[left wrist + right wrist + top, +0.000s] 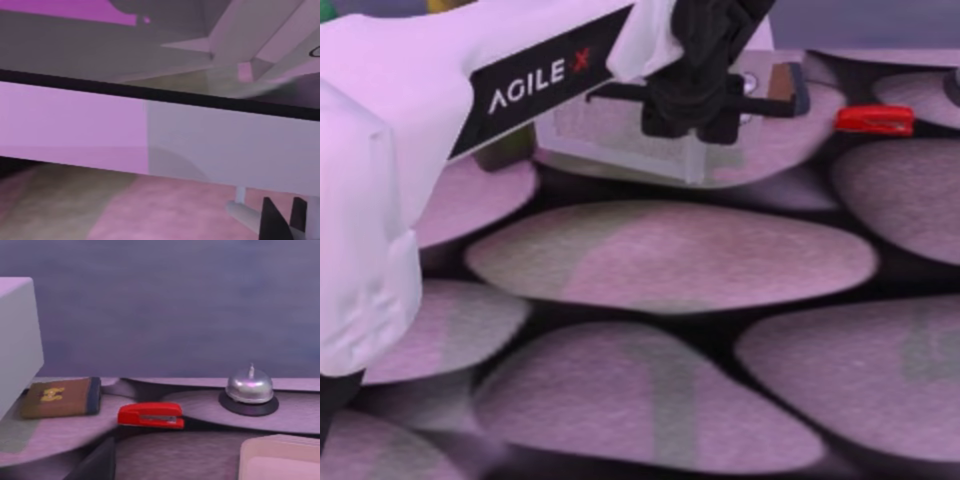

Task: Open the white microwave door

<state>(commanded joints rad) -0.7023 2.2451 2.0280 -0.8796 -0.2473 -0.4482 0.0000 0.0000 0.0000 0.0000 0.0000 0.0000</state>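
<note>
The white microwave point(760, 40) stands at the far edge of the desk point(670, 255), near the middle of the top view, and it is mostly hidden under the left arm. The microwave door point(620, 135) is seen as a translucent panel swung outward toward the near side, so it is judged to be partly open already.

The left gripper point(695, 105) is held directly over the door's free edge, with the white arm stretched across from the near left of the top view. Whether the jaws are closed on the door cannot be told, because the black wrist covers them from above and the left wrist view shows the dark fingers only in part, at a grey handle by a flat pale panel point(225, 145) very close.

A slip is judged to be the main risk: if the pull does not follow the arc of the hinge, the edge may escape, or the light microwave may be dragged over the desk. A red stapler point(873, 120) lies just to the right and could be struck.

The right arm is not seen in the top view; its camera looks at the stapler, a brown book point(60, 397) and a service bell point(249, 387).
</note>
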